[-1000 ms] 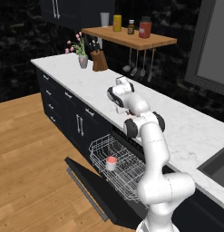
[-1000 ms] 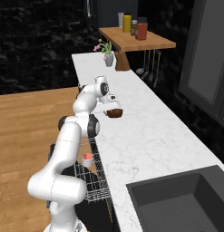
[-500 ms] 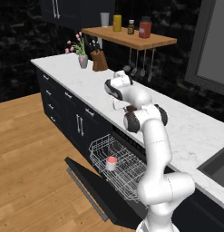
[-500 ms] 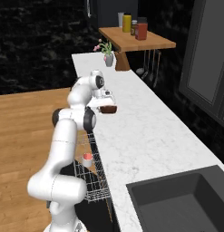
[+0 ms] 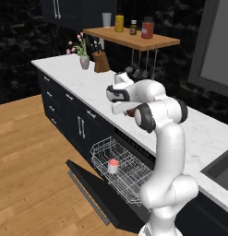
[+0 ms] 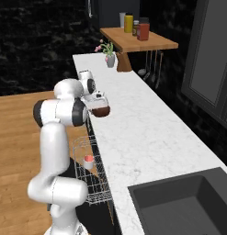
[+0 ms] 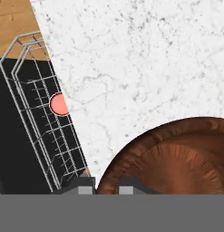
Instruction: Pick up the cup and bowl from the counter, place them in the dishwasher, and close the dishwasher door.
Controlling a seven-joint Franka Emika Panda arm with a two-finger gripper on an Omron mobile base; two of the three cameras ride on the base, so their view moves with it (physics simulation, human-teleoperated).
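cup (image 5: 114,166) in wire rack (image 5: 126,169), door (image 5: 100,198) down

The small round reddish-brown, wood-grained bowl (image 6: 101,111) is upright and lifted clear above the white grey-veined marble counter (image 6: 147,137), close to its front edge. The small white cylindrical cup (image 5: 113,166) with a coral top stands upright in the white wire rack (image 5: 129,171) of the black dishwasher, pulled out over the flat black drop-down door (image 5: 94,191), which is only partly open.
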